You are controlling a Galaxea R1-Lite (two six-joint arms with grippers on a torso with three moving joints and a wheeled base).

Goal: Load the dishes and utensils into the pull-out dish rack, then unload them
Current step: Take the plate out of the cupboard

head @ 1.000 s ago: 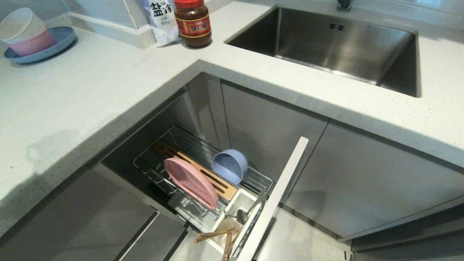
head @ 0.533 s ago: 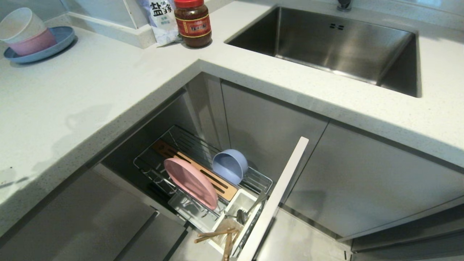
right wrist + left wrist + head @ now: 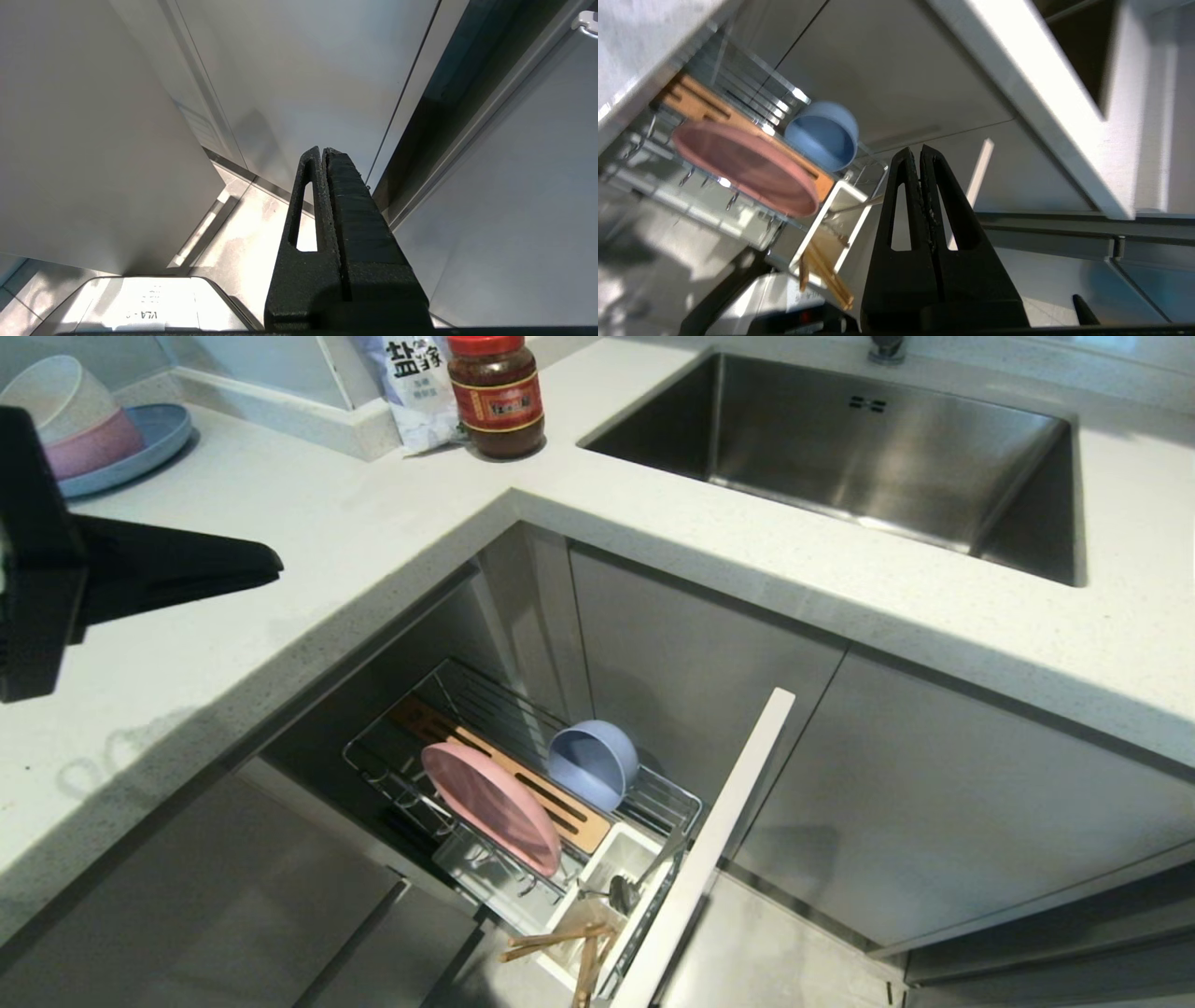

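With plate (image 3: 490,805) and bowl (image 3: 594,764) stood on edge in the pull-out dish rack (image 3: 523,784) (chopsticks (image 3: 569,947) in its cup), unloading is judged pending: left gripper (image 3: 266,563), pressed together and empty, is held above the rack over the counter.

Left gripper (image 3: 266,563) was raised at the left edge of the head view, its black fingers (image 3: 906,196) pressed together and empty, tips directed toward the right. Right gripper (image 3: 322,151) hung low outside the head view, its fingers (image 3: 345,196) likewise closed on nothing.
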